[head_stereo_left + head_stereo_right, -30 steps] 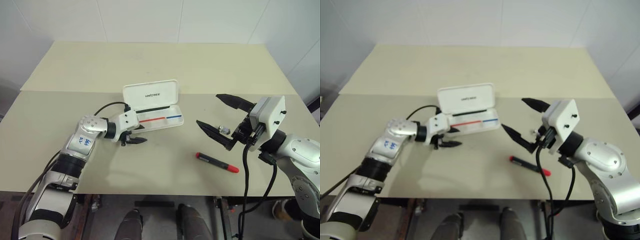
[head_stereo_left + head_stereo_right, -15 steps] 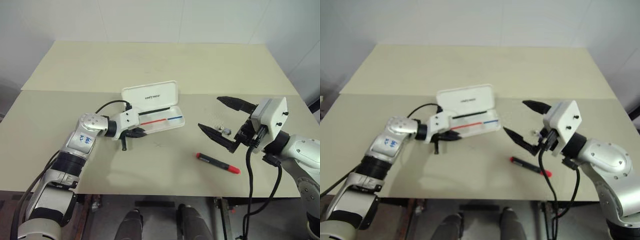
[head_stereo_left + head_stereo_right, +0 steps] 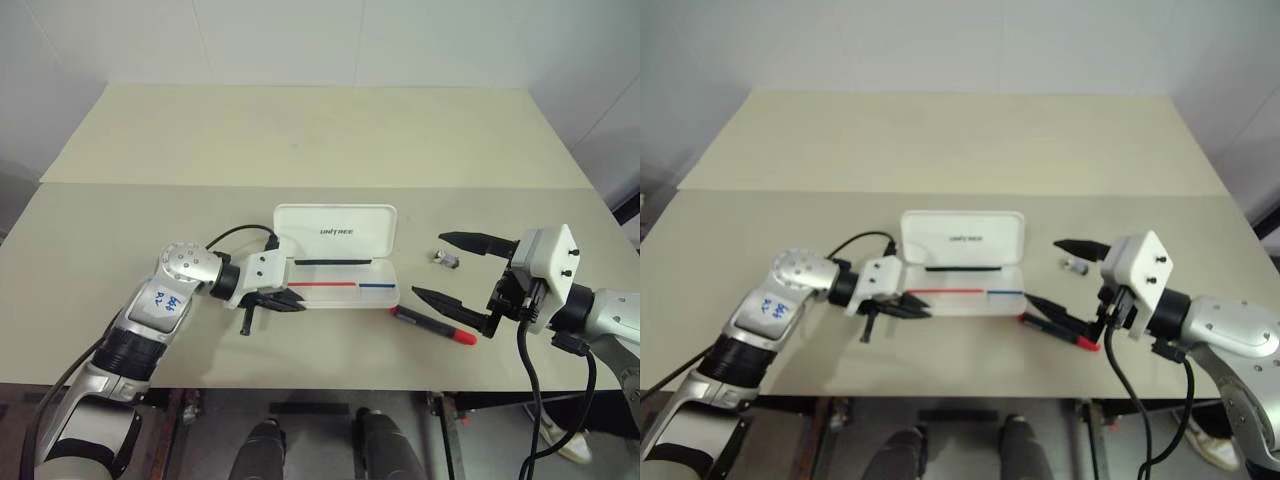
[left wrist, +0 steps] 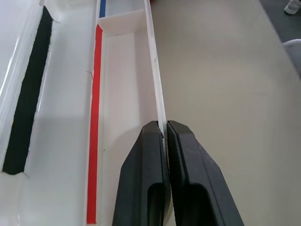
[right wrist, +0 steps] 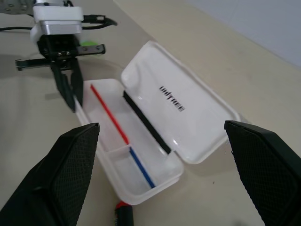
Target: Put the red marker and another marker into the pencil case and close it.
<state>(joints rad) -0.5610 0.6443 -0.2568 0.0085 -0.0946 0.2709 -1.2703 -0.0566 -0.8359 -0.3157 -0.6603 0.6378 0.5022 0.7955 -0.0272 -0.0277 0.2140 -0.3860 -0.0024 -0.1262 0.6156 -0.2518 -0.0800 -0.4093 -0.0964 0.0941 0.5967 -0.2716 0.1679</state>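
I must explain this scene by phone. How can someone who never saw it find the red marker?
On the beige table, find the open white pencil case. The red marker lies flat at its right front corner: slim, black barrel, red ends. The small grey thing behind it is far shorter.

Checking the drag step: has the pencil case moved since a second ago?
Yes: the pencil case slid toward the table's near edge and the red marker, now beside its corner.

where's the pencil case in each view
Left eye view: pencil case, open, centre.
Right eye view: centre.
Left wrist view: tray wall, pinched by the left end effector.
Right wrist view: centre.
Shared landmark: red line inside the tray.
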